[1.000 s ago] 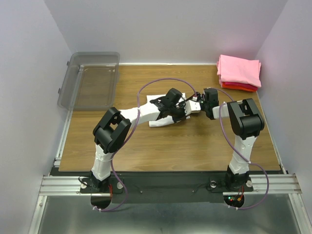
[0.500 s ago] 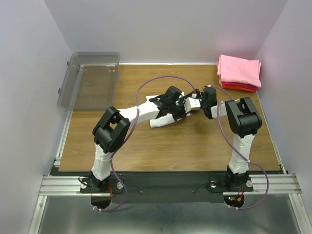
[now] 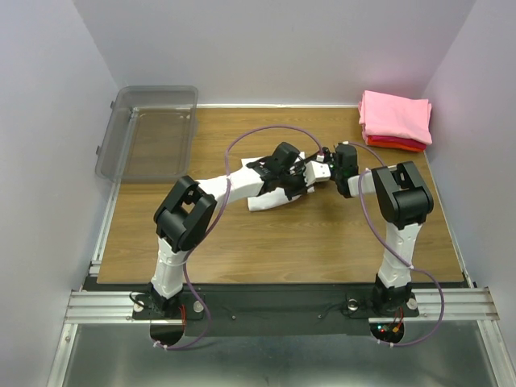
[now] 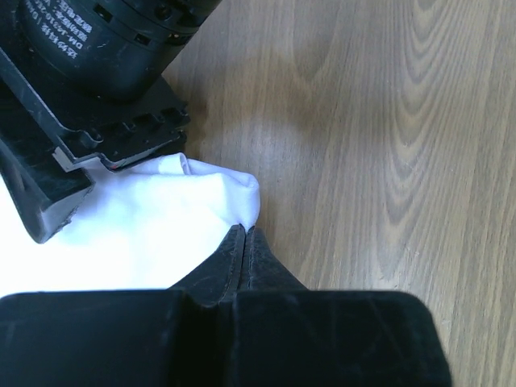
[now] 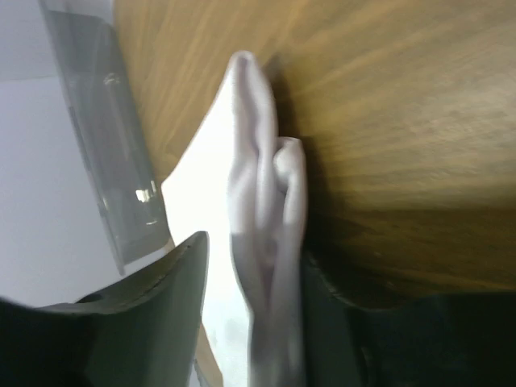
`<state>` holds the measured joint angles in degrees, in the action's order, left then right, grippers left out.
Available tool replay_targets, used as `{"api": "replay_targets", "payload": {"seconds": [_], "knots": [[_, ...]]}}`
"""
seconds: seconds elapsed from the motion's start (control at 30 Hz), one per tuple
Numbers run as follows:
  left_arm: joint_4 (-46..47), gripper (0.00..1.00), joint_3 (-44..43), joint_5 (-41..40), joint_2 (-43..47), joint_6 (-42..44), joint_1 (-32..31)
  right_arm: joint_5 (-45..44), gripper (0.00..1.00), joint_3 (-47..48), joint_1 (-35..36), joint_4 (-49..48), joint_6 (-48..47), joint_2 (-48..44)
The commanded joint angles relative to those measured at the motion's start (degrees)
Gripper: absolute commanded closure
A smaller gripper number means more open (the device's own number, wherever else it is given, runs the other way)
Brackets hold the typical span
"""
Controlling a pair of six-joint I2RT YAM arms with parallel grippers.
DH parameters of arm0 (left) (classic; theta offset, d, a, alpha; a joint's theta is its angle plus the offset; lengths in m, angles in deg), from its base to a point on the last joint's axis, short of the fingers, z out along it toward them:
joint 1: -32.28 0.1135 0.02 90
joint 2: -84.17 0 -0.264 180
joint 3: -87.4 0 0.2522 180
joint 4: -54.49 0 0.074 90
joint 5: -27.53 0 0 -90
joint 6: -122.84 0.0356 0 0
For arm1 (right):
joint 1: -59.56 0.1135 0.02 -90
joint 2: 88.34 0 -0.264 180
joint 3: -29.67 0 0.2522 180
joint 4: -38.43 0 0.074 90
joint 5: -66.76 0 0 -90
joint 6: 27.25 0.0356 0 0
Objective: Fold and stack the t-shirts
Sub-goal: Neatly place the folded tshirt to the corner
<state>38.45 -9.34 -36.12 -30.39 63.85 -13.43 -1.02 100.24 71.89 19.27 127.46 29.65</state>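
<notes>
The white t-shirt (image 3: 264,198) lies folded at mid-table, largely under my left arm. My left gripper (image 3: 304,181) is shut on its corner; the left wrist view shows the closed tips (image 4: 244,231) pinching the cloth (image 4: 153,230) just above the wood. My right gripper (image 3: 323,171) faces it from the right. In the right wrist view its jaws (image 5: 254,251) stand apart around the shirt's folded edge (image 5: 262,193), the right finger against the cloth and a gap on the left. The pink t-shirt (image 3: 395,115) lies folded on the red one (image 3: 395,144) at the back right.
A clear grey plastic bin (image 3: 149,133) sits at the back left corner, also in the right wrist view (image 5: 101,137). The wooden table (image 3: 322,234) is walled on three sides. The right gripper's body (image 4: 89,72) fills the left wrist view's upper left.
My right gripper has moved a little left and back, closing in on the shirt's edge. The left gripper has shifted slightly back while holding the cloth.
</notes>
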Motion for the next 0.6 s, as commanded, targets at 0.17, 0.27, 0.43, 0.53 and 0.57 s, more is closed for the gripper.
{"api": "replay_targets", "payload": {"seconds": [0.17, 0.27, 0.43, 0.53, 0.57], "knots": [[0.79, 0.78, -1.84, 1.07, 1.71, -1.56, 0.45, -5.34, 0.99, 1.97, 1.02, 14.72, -9.58, 0.31], [0.53, 0.68, 0.53, 5.27, 6.08, -3.84, 1.85, -7.62, 0.99, 7.68, 1.02, 21.13, -19.04, -0.39], [-4.64, 0.60, 3.35, 6.96, 13.56, -5.25, 6.95, -11.22, 0.99, 17.16, 0.41, 30.79, -34.52, -2.42], [-8.25, 0.57, 4.32, 7.58, 16.73, -5.17, 9.67, -11.49, 0.99, 20.95, -0.55, 35.27, -43.05, -2.94], [-9.13, 0.57, 4.49, 7.75, 17.44, -4.90, 10.20, -12.10, 0.99, 22.79, -1.00, 36.00, -44.91, -3.03]]}}
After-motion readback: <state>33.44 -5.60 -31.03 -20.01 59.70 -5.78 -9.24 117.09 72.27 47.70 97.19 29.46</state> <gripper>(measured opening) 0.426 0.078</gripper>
